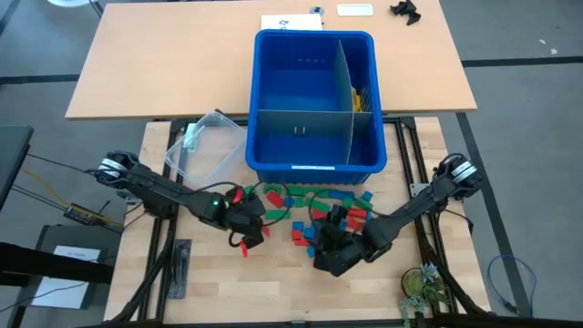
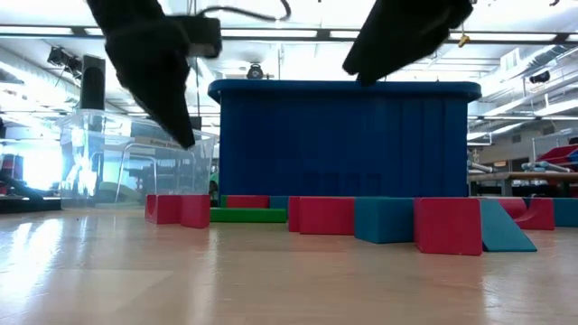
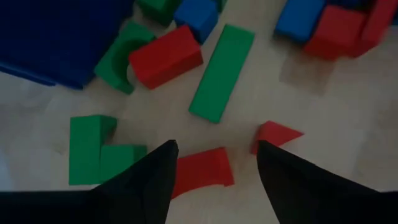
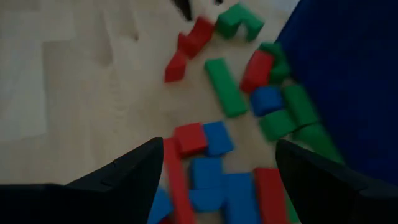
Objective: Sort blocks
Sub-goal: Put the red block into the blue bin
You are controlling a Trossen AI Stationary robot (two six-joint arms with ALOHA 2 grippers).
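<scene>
The blocks (image 1: 314, 211) lie scattered on the table (image 1: 219, 282) just in front of the blue bin (image 1: 314, 100). The left gripper (image 3: 214, 171) hangs over the edge of the pile near the clear tub (image 1: 202, 141); its fingers are spread and hold nothing, with a red block (image 3: 202, 171) lying between them. The right gripper (image 4: 214, 168) is spread wide above red and blue blocks in front of the bin.
</scene>
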